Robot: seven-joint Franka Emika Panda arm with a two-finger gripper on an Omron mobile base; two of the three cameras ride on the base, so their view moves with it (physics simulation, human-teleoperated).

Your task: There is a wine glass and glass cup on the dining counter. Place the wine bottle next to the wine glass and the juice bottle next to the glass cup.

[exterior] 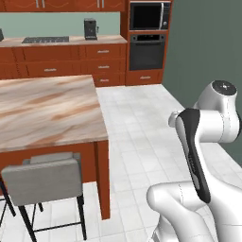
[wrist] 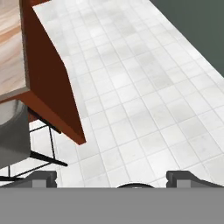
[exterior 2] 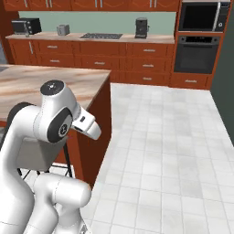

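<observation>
From where I sit, the pincer (wrist: pixel 112 177) is cut off at the bottom of the hand view: I see just its two dark fingertips (wrist: pixel 43 177), far apart near the lower left and lower right, so it stands wide with nothing between them. Below them lies bare white tiled floor (wrist: pixel 144 96).

The dining counter (exterior: pixel 47 108) fills the left middle of the left base view, its pink-beige veined marble top running off the left edge; the part I can see carries nothing. In the right base view the robot's own arm (exterior 2: pixel 50 119) hides much of that counter at the left. In the hand view its red-brown corner sits at the upper left.

A grey-cushioned stool (exterior: pixel 42 179) on thin black legs stands tucked against the counter's near side, lower left of the left base view, partly cut off.

Along the top of the right base view runs a back counter (exterior 2: pixel 100 39) with red-brown drawers, a dark cooktop (exterior 2: pixel 101 35), a coffee machine (exterior 2: pixel 142 27), a toaster (exterior 2: pixel 63 30) and a small dark oven-like box (exterior 2: pixel 26 26). A built-in oven (exterior 2: pixel 196 55) with a microwave (exterior 2: pixel 201 16) above fills the upper right. The wall at far right is dark grey-green.
</observation>
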